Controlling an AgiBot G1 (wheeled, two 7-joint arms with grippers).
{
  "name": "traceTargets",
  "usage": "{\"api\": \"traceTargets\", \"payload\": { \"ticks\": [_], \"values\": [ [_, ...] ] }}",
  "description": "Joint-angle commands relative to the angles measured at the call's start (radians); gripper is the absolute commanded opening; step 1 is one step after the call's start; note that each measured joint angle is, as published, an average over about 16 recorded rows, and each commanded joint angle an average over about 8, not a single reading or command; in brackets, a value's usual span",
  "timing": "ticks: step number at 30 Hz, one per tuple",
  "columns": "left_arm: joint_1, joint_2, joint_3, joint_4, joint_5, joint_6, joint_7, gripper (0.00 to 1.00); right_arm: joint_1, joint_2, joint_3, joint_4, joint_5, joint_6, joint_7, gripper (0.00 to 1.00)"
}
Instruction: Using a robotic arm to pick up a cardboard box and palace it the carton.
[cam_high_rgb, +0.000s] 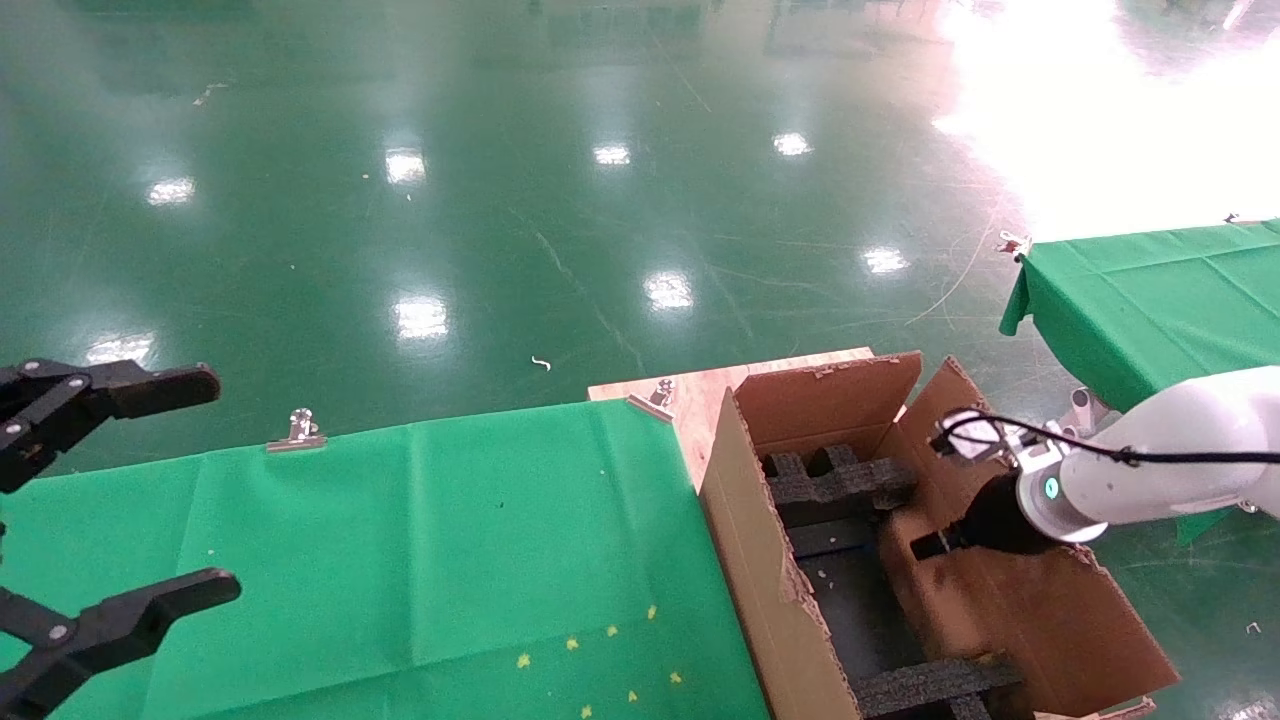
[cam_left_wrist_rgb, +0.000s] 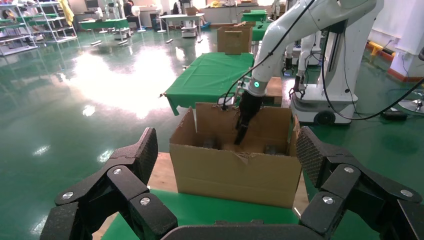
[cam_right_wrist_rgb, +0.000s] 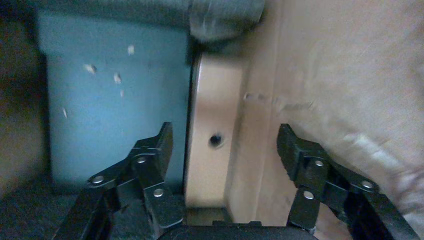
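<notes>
Carton (cam_high_rgb: 760, 560) on your right holds black foam inserts (cam_high_rgb: 835, 485) and the cardboard box (cam_right_wrist_rgb: 212, 140), on edge against its wall. Right claw (cam_right_wrist_rgb: 222, 142) straddles the box, fingers apart. Left claw (cam_high_rgb: 130, 490) parked open over the worktop (cam_high_rgb: 400, 560).

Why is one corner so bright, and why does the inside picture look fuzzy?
Head view: glare whitens the shiny green floor. Right wrist view: dim and soft inside the carton, though the cardboard box with its hole shows. Left wrist view: more floor glare.
</notes>
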Motion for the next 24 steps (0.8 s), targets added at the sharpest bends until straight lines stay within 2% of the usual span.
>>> {"api": "traceTargets", "payload": {
  "ticks": [1, 11, 19, 24],
  "values": [
    [0.000, 0.000, 0.000, 0.000, 0.000, 0.000, 0.000, 1.00, 0.014, 0.004, 0.004, 0.003, -0.001, 0.003, 0.003, 1.00],
    [0.000, 0.000, 0.000, 0.000, 0.000, 0.000, 0.000, 1.00, 0.178, 0.029, 0.077, 0.105, 0.047, -0.014, 0.028, 1.00],
    [0.000, 0.000, 0.000, 0.000, 0.000, 0.000, 0.000, 1.00, 0.301, 0.076, 0.169, 0.240, 0.179, -0.100, 0.042, 1.00],
    [0.000, 0.000, 0.000, 0.000, 0.000, 0.000, 0.000, 1.00, 0.338, 0.098, 0.212, 0.286, 0.245, -0.146, 0.044, 1.00]
  ]
}}
